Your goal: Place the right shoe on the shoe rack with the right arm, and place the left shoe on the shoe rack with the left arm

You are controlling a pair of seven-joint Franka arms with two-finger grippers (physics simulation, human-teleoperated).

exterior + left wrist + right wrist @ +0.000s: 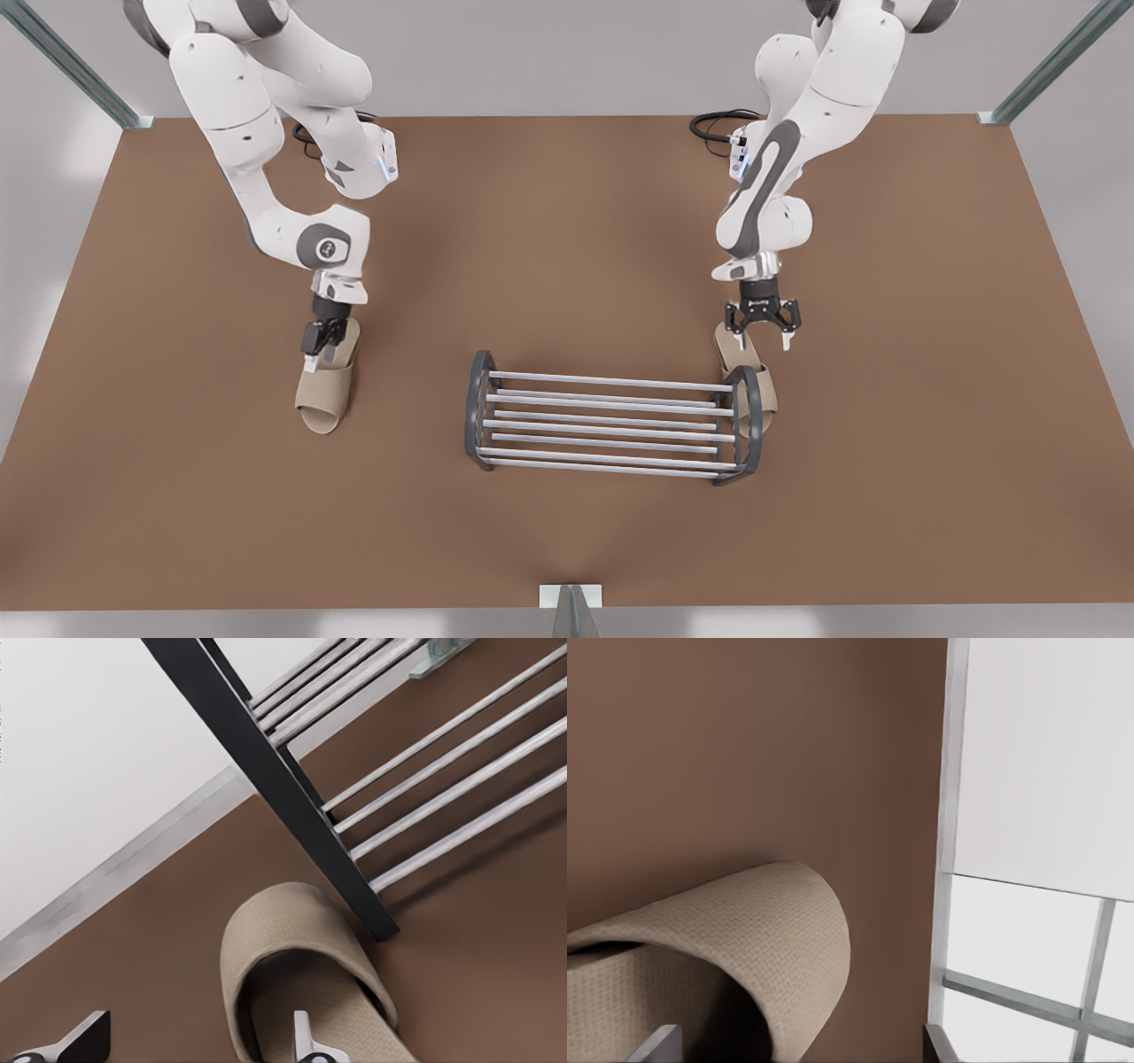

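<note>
Two beige slippers lie on the brown table. The right shoe [323,394] [744,930] is at the front view's left. My right gripper [312,359] [797,1047] is low over it, open, with a finger on each side of the upper. The left shoe [740,354] [292,930] is at the front view's right, close beside the shoe rack's [611,425] dark end frame [266,771] and partly hidden by it. Just above its heel, my left gripper [762,341] [197,1041] is open, one finger [306,1041] over the insole.
The shoe rack stands mid-table toward the near edge with nothing on its silver bars. Black cables [722,124] lie at the back by the arm bases. Metal frame posts [1045,71] stand at the table's corners.
</note>
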